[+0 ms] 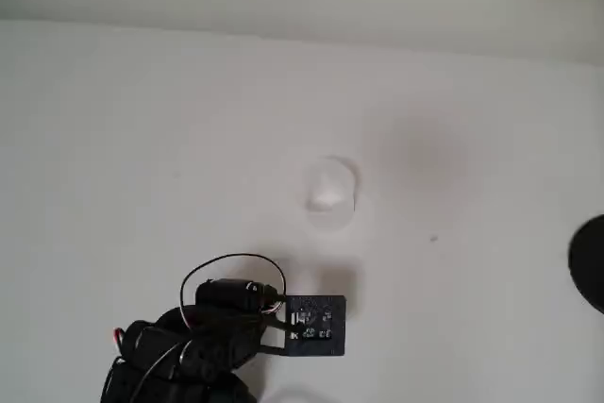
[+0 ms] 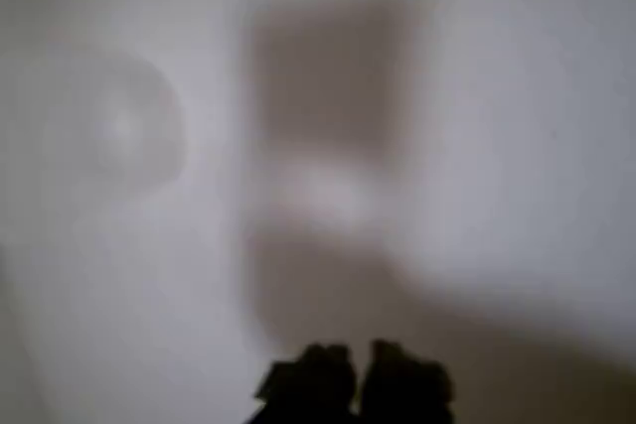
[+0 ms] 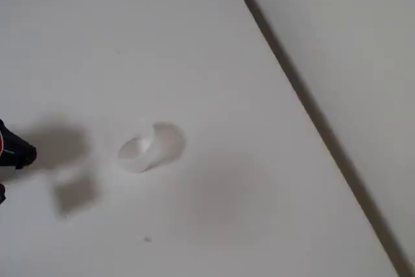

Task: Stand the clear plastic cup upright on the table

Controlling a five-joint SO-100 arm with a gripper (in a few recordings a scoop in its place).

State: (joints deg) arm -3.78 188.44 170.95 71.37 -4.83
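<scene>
White worktop (image 1: pixel 142 139): 1 clear plastic cup (image 1: pixel 330 193) mid-surface, apart from gripper (image 1: pixel 316 326); jaws' state unreadable.

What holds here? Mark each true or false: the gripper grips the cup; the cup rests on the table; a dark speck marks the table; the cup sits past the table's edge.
1. The gripper grips the clear plastic cup. False: they are apart, with bare table between them.
2. The cup rests on the table. True.
3. A small dark speck marks the table. True.
4. The cup sits past the table's edge. False: it lies well inside the tabletop.
</scene>
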